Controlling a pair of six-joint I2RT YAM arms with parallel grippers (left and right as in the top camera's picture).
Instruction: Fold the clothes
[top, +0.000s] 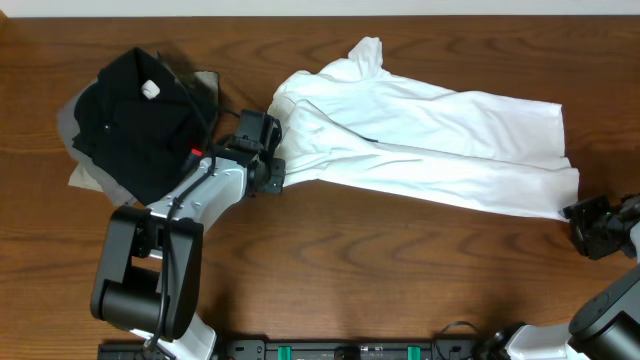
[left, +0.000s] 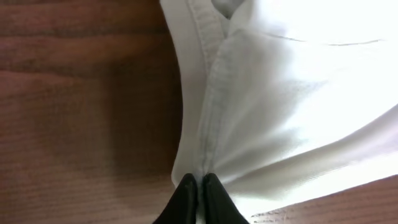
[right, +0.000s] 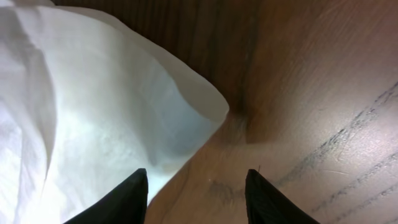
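Note:
The white T-shirt (top: 430, 140) lies crumpled lengthwise across the middle and right of the table, its print hidden. My left gripper (top: 272, 165) is at the shirt's left end and is shut on a seamed edge of the white fabric (left: 211, 124), its fingertips (left: 200, 180) pinching the cloth. My right gripper (top: 590, 225) is just off the shirt's lower right corner. In the right wrist view its fingers (right: 196, 180) are open and empty, with the shirt's corner (right: 112, 112) lying by the left finger on the wood.
A black folded garment (top: 140, 120) with a white tag lies at the back left on a grey garment (top: 85, 160). The left arm's base (top: 236, 349) stands at the front left. Bare wooden table (top: 400, 280) runs along the front.

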